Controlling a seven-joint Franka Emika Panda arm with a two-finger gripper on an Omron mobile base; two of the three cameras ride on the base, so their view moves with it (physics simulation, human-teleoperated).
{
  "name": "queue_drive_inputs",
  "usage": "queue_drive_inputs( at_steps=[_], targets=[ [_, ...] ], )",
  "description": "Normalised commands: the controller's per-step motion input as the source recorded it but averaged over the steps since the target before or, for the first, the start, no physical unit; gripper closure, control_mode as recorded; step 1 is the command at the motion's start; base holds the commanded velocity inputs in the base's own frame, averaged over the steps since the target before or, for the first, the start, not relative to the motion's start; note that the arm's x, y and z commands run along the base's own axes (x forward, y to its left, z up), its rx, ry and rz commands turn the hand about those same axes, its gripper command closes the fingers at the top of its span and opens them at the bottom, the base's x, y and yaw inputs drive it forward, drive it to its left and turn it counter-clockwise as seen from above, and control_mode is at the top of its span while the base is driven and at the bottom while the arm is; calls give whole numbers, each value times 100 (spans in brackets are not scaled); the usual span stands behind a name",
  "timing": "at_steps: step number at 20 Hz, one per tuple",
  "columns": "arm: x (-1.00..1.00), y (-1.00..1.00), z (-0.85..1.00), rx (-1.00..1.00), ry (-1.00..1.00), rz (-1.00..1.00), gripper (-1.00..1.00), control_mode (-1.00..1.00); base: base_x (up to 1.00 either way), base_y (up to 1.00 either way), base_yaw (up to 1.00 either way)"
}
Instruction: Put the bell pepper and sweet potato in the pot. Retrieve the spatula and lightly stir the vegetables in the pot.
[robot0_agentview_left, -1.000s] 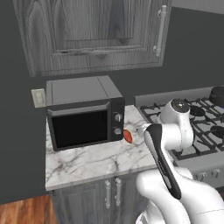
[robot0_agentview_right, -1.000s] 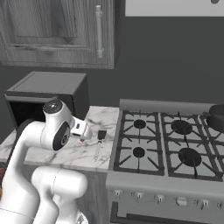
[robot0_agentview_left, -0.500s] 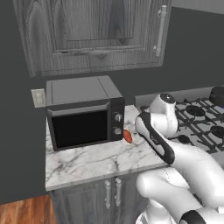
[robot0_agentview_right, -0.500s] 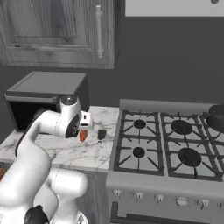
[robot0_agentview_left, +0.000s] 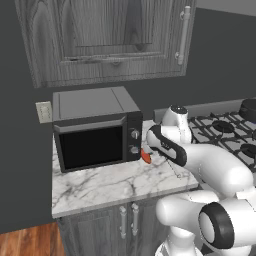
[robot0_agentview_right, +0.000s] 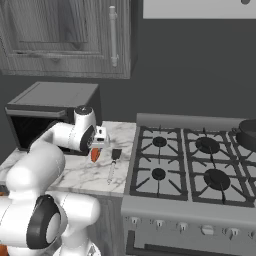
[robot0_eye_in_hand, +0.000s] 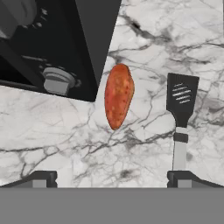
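Claw spread wide, pointing down above sweet potato, spatula beside, marble counter.

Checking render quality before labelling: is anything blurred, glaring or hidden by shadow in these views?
Hand view: sharp and evenly lit, sweet potato and spatula crisp on the marble counter, no glare. Left base view: soft, flat light, the arm covers most of the sweet potato. Right base view: even light, pot cut by the frame edge.
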Motion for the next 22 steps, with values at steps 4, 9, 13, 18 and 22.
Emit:
queue_drive_inputs(
  at_steps=[4, 9, 13, 18, 22],
  targets=[
    [3, 19, -89, 0, -1, 0, -100, -100, 0, 0, 0],
    [26, 15, -42, 0, -1, 0, -100, -100, 0, 0, 0],
    [44, 0, 0, 0, 2, 0, -100, -100, 0, 0, 0],
    [36, 0, -3, 0, 2, 0, -100, -100, 0, 0, 0],
    [15, 0, -24, 0, 0, 0, -100, -100, 0, 0, 0]
  ],
)
